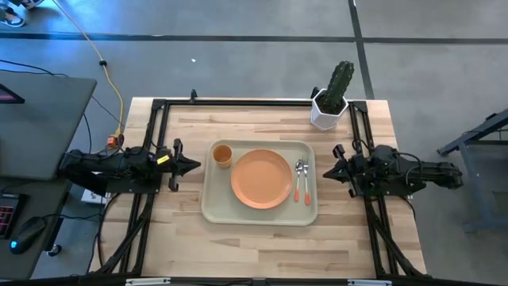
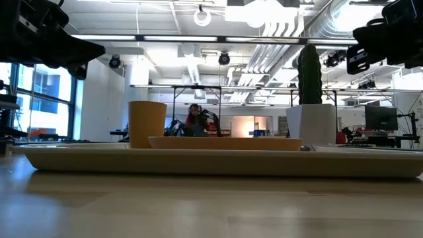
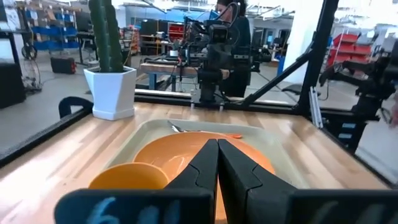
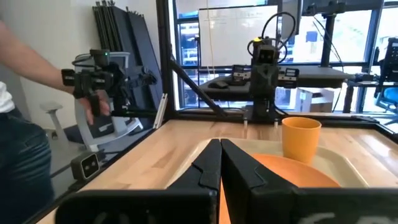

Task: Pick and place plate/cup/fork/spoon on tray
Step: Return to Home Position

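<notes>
Beige tray [image 1: 213, 208] bearing plate [image 1: 261, 179], cup [image 1: 222, 154], spoon [image 1: 298, 179] and, seemingly, fork [image 1: 306, 181]; lies on bench [image 1: 262, 246] between left gripper [image 1: 190, 165] and right gripper [image 1: 327, 172], both jaws pressed together.

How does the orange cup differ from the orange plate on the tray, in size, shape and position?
The plate is far wider than the cup. The cup stands upright with tall walls, while the plate lies flat and low. The cup sits in a corner of the tray, the plate near its middle. Both are orange, round and rest on the tray.
</notes>
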`<state>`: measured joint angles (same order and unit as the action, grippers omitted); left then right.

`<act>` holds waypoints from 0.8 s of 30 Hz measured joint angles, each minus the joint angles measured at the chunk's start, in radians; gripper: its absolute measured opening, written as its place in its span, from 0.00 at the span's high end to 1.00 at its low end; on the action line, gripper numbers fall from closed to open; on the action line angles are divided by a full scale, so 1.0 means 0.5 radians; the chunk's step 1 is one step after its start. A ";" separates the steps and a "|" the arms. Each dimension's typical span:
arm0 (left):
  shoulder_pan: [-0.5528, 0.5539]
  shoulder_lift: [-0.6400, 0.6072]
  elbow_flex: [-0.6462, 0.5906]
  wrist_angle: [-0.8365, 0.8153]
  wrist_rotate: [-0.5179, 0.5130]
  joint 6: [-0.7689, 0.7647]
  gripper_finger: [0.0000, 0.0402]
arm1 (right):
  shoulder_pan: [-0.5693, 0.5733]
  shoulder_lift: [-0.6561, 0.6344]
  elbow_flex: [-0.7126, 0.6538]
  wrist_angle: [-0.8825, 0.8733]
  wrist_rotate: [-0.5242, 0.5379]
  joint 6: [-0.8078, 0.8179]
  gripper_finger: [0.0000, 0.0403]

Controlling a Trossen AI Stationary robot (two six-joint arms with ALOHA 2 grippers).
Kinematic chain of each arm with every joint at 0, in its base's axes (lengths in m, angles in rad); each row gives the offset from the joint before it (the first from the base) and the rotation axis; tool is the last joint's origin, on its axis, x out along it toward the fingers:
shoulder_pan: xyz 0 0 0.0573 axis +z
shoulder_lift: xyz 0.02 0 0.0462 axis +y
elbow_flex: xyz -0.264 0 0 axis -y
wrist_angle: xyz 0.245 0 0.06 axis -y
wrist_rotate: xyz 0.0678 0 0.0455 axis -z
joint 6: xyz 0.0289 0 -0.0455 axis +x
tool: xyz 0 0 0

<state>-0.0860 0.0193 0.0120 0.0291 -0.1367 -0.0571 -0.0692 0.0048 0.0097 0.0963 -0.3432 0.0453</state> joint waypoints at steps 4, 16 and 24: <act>0.005 0.000 0.000 0.000 -0.009 -0.070 1.00 | 0.000 0.001 0.000 -0.052 -0.001 -0.001 1.00; 0.004 0.000 0.000 0.000 -0.008 -0.002 1.00 | 0.000 0.002 -0.002 -0.063 -0.001 -0.002 1.00; 0.004 0.000 0.000 0.000 -0.008 -0.002 1.00 | 0.000 0.002 -0.002 -0.063 -0.001 -0.002 1.00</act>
<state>-0.0841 0.0193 0.0120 0.0292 -0.1406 -0.0581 -0.0692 0.0059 0.0090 0.0647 -0.3435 0.0444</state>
